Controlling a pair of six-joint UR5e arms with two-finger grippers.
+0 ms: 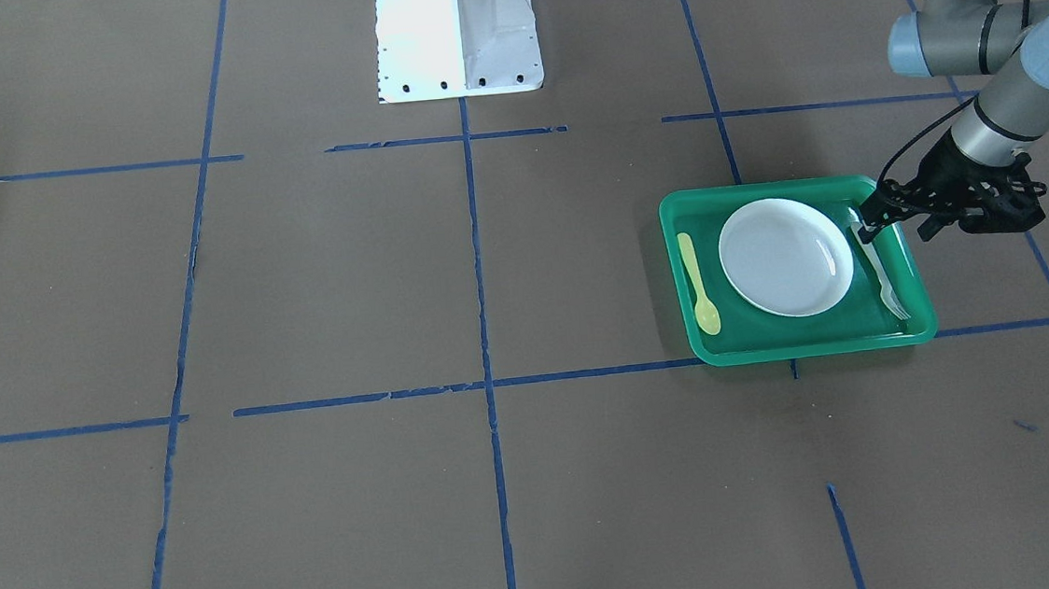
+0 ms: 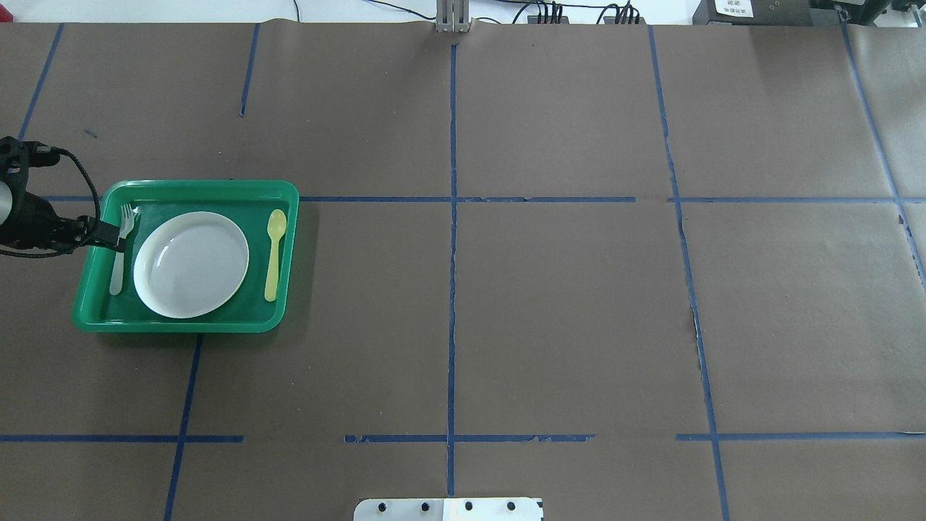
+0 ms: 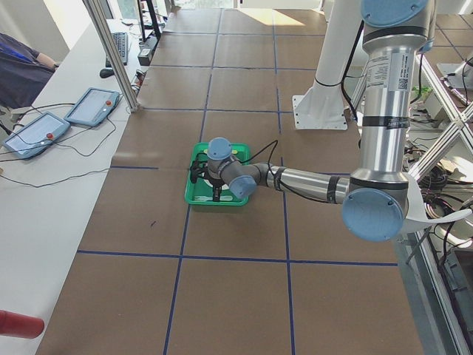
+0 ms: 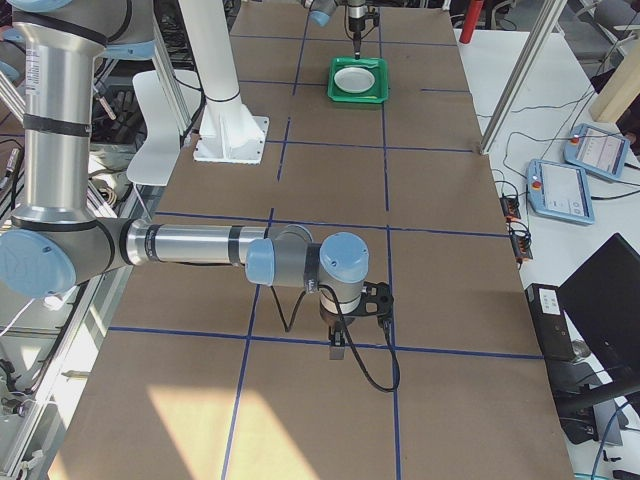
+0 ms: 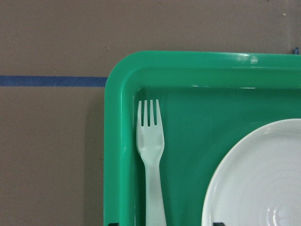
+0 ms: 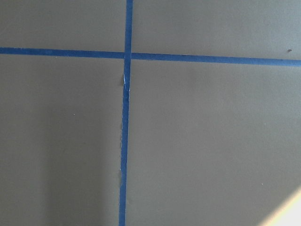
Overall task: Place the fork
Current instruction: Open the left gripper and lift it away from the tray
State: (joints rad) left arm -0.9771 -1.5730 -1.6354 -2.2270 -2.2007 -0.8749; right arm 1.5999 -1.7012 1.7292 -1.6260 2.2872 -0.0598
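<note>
Left gripper [image 1: 864,230] hangs low over the fork [image 5: 151,155], jaws spread wide either side of the handle, nothing held. It lies flat in the green tray [image 5: 117,141], tight along the rim. Imo back off straight up, since thin slick plastic slides easily. Next the glossy round white plate [image 5: 263,179], then the yellow spoon [image 2: 273,253]. Right gripper [image 4: 340,345] is well apart, open and empty.

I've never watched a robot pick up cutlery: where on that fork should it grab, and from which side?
Probably the handle, from straight above. The fork lies flat in the tray, close beside its wall, so a sideways approach is blocked. The handle is slim and straight, so it suits a pinch across its width; the plate side has more room.
</note>
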